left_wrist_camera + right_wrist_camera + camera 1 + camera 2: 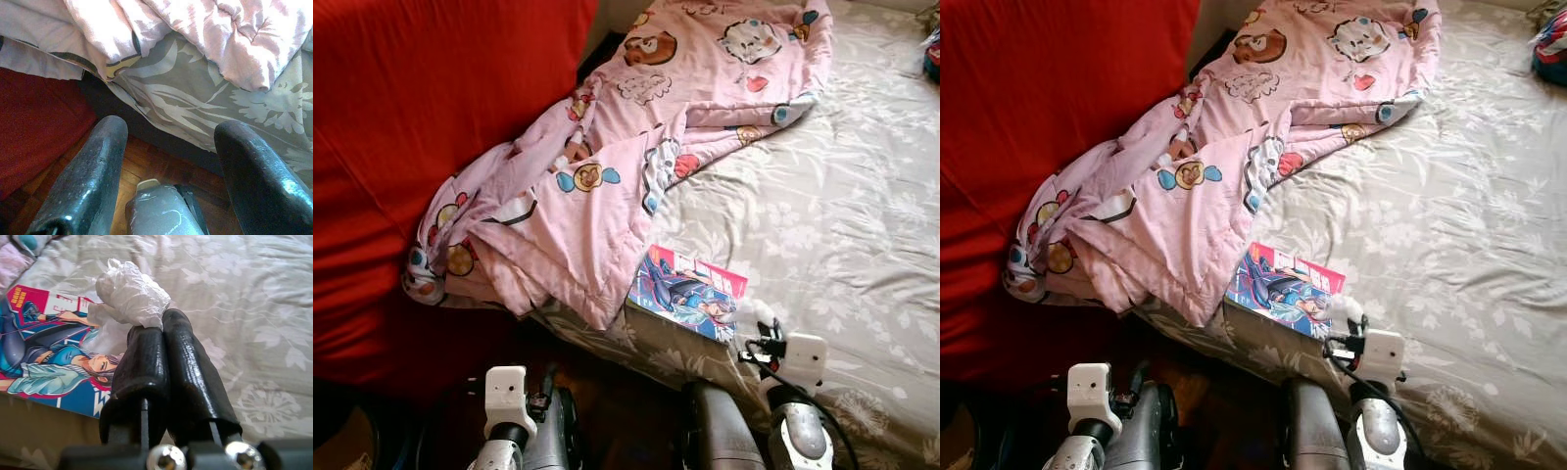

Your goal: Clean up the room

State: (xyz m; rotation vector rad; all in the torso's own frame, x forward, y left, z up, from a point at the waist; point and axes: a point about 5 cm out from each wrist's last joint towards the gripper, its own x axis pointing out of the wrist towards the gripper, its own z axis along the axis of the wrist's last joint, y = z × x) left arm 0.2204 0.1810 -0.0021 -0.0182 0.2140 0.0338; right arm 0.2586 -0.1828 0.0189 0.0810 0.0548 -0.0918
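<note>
Right gripper [159,325]: seen at about 5 o'clock in the head views, over the near edge of the bed; its two black fingers [146,367] are pressed together, and a crumpled white tissue [129,293] is pinched at their tips.
Crumpled white tissue: held just above the bedsheet, touching or nearly touching the right-hand corner of the magazine; in the head views it is seen as a small white lump [756,313] just beyond the right wrist.
Magazine [687,292]: laid flat near the bed's front edge, slightly right of centre; a colourful illustrated cover in blue, red and white is shown. The pink blanket's lower corner lies at its 9 o'clock side.
Pink blanket [607,157]: rumpled, printed with cartoon animals, spread from 12 o'clock down to 8 o'clock, with its lower end hanging over the bed's left edge.
Bedsheet [842,215]: grey-beige with a pale floral print, covering the bed from centre to 3 o'clock.
Red cloth [421,117]: a large red surface is seen from 9 to 11 o'clock, beside the bed.
Left gripper [168,166]: held low at about 7 o'clock, off the bed; its fingers are spread apart with nothing between them, pointed at the bed's edge above a wooden floor [151,161].
Dark object [1552,44]: partly cut off at 2 o'clock on the bed; what it is cannot be told.
</note>
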